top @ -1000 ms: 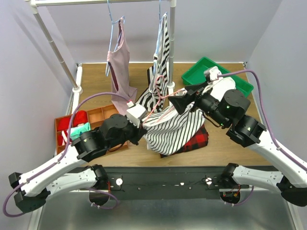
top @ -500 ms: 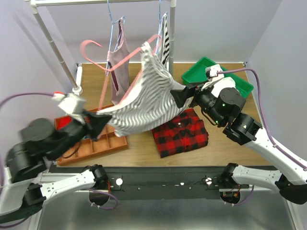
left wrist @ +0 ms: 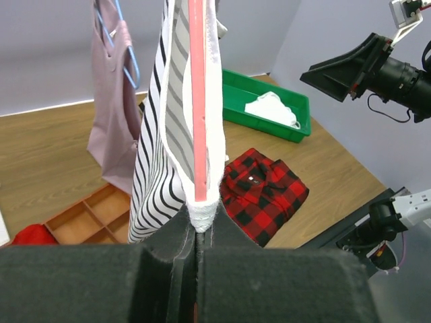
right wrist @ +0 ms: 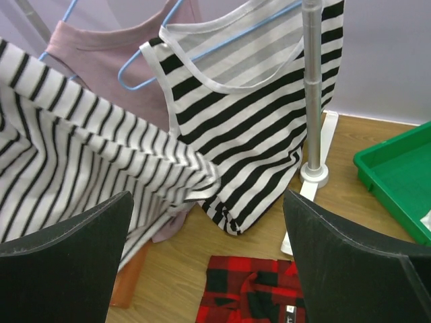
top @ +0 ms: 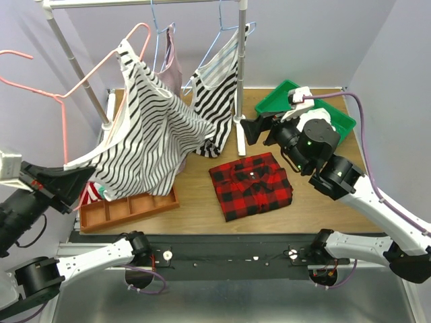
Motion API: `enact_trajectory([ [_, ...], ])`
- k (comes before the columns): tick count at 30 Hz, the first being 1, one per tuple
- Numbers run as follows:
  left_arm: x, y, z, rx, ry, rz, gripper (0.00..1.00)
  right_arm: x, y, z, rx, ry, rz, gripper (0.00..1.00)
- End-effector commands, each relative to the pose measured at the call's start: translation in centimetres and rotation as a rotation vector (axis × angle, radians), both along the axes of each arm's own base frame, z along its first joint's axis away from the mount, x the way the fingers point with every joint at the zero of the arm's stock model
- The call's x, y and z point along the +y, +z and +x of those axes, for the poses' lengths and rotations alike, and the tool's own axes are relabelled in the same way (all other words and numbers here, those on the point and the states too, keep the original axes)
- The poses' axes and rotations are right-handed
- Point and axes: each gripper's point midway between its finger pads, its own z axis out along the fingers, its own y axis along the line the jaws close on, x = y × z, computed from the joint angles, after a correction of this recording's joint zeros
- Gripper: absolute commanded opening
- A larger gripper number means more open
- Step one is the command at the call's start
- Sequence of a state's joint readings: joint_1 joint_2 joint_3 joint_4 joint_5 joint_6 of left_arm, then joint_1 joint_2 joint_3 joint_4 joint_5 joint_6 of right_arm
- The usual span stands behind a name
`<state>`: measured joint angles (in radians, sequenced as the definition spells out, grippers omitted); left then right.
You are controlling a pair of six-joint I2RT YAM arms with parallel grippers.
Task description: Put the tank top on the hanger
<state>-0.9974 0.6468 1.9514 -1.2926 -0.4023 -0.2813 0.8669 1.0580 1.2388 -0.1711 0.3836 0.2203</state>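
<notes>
The tank top [top: 148, 134], white with thin black stripes, hangs draped on the pink-red hanger [top: 64, 134], held high at the left. My left gripper [top: 81, 176] is shut on the hanger's lower corner, with the tank top's shoulder strap wrapped over it. In the left wrist view the hanger wire [left wrist: 197, 101] rises straight from my shut left gripper [left wrist: 199, 225], with the tank top [left wrist: 155, 155] around it. My right gripper [top: 259, 128] is open and empty, to the right of the rack pole. In the right wrist view its fingers [right wrist: 67, 262] stand wide apart, and the tank top [right wrist: 81, 148] is at the left.
A garment rack pole [top: 239, 67] stands at the middle back. A bold striped top [top: 215, 101] and a mauve top [top: 172, 64] hang there on blue hangers. A red plaid shirt [top: 252, 183] lies on the table. A green tray [top: 337, 114] is right, an orange organiser [top: 128, 208] left.
My left arm has swung the hanger and tank top up and to the left. My right gripper has stayed open and hardly moved.
</notes>
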Motion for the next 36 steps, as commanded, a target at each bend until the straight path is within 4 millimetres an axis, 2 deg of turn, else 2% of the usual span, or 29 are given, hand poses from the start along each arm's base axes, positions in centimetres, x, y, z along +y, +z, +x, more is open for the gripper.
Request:
enact_trajectory([
  [1,2.1,0.4,-1.1,-0.020,0.008,-0.013,0.00,-0.1,1.1,0.5,-0.014,-0.031,0.025,0.99],
  [5,3.2,1.0,-2.3,-0.043,-0.021,-0.033,0.00,-0.1,1.0,0.6,-0.014,-0.034,0.025,0.99],
  [11,4.2,-0.3,-2.7,0.005,0.003,-0.062,0.00,0.4,0.3,0.8,0.000,-0.029,0.017,0.99],
  [15,6.0,-1.4,-2.6,0.041,0.080,-0.100,0.00,0.6,0.0,0.9,0.006,-0.023,0.007,0.99],
  [18,6.7,-2.1,-2.4,0.065,0.118,-0.109,0.00,0.7,-0.1,1.0,0.008,-0.022,0.005,0.99],
  [22,7.3,-2.8,-0.5,0.097,0.248,-0.046,0.00,0.9,-0.3,1.0,0.013,-0.015,0.002,0.99],
  [27,7.1,-3.0,1.9,0.123,0.390,0.041,0.00,0.7,-0.5,0.9,0.020,-0.019,-0.003,0.99],
  [31,6.4,-3.9,3.3,0.143,0.451,0.124,0.00,0.3,-0.4,0.7,0.015,-0.026,-0.006,0.99],
  [36,4.7,-5.6,4.8,0.180,0.485,0.242,0.00,0.2,-0.5,0.5,0.017,-0.023,-0.008,0.99],
])
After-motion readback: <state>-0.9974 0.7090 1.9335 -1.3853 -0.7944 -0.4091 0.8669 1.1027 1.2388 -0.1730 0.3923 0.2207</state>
